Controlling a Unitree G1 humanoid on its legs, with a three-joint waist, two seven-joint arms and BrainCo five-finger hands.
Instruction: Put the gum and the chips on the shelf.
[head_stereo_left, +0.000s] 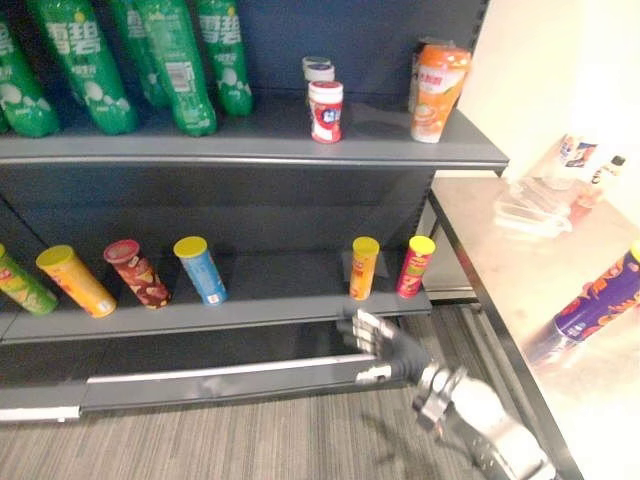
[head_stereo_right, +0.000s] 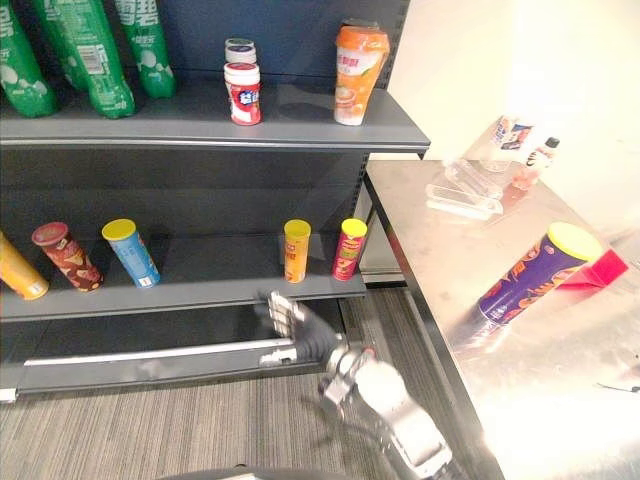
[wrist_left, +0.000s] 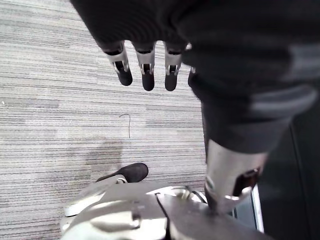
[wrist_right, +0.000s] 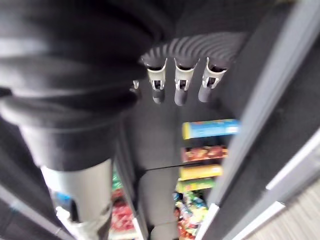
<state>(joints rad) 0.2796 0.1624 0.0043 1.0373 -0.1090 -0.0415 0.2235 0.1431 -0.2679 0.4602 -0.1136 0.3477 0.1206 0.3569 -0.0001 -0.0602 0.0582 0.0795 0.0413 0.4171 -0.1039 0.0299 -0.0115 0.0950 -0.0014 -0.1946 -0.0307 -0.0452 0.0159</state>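
Note:
A red and white gum jar (head_stereo_left: 325, 111) stands on the top shelf (head_stereo_left: 265, 138), with a second jar right behind it. On the lower shelf (head_stereo_left: 285, 292) a yellow chips can (head_stereo_left: 364, 267) and a pink chips can (head_stereo_left: 415, 266) stand at the right end. A purple chips can (head_stereo_right: 528, 274) stands upright on the steel table (head_stereo_right: 440, 250) to the right. My right hand (head_stereo_left: 385, 342) is open and empty, just below the lower shelf's front edge under the yellow can. My left hand (wrist_left: 145, 70) hangs open over the carpet, holding nothing.
Green bottles (head_stereo_left: 180, 60) and an orange bottle (head_stereo_left: 437, 90) fill the top shelf. A blue can (head_stereo_left: 201, 269) and several more cans stand to the left on the lower shelf. A clear tray (head_stereo_right: 462, 200) and small bottles sit at the table's far end.

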